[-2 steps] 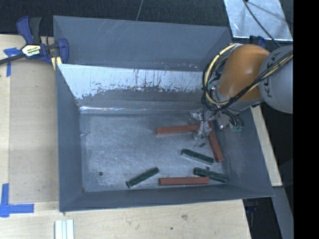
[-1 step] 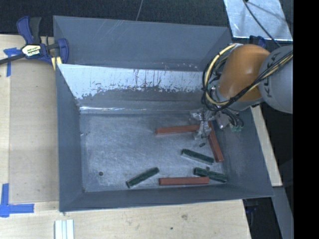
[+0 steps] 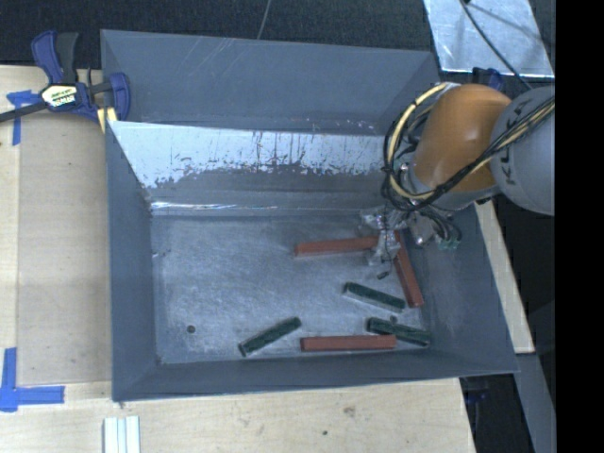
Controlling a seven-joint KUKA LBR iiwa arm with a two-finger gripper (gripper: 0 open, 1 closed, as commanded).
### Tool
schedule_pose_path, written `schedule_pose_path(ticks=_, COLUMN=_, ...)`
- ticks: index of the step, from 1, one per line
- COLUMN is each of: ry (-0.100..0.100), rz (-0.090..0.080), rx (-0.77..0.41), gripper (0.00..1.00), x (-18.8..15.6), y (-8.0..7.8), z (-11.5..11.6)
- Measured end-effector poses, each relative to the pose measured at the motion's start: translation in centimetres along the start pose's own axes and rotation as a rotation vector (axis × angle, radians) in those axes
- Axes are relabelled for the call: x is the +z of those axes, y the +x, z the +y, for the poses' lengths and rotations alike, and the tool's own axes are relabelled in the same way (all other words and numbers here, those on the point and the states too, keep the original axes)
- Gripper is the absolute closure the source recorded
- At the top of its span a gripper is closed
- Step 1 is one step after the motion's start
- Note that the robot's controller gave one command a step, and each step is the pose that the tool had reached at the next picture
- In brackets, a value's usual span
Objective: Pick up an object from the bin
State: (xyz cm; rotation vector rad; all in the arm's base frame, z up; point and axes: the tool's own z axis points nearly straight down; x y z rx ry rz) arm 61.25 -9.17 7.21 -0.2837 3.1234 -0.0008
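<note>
The grey metal bin (image 3: 132, 281) has a floor scattered with slim sticks in two colours, none bearing any writing that can be read. Farthest left lies a dark green stick (image 3: 270, 336), tilted, near the front wall and well apart from the others. Next, toward the middle of the floor, a red-brown stick (image 3: 332, 247) lies almost level; its right end runs up to the gripper. Near the front wall a second red-brown stick (image 3: 348, 343) lies flat along the wall. Between these two rests a short dark green stick (image 3: 374, 296), slanting down to the right.

The gripper (image 3: 385, 245) hangs at the right end of the middle red-brown stick (whether it is released or clenched on that stick cannot be told, since the metal parts blur together there). Just right of the front stick's end lies another dark green stick (image 3: 398, 331). A third red-brown stick (image 3: 409, 277) runs diagonally down from just below the gripper. Above it, the arm's orange cover (image 3: 458, 144) is looped with cables.
</note>
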Motion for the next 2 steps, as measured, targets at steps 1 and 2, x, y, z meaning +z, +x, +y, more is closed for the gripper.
schedule_pose_path(ticks=1, ry=-0.002, rz=0.01, rx=-0.045, gripper=1.0, x=-8.2, y=1.0, z=1.3)
schedule_pose_path(ticks=2, ry=0.002, rz=-0.007, rx=-0.093, gripper=1.0, x=-13.9, y=0.4, z=3.2)
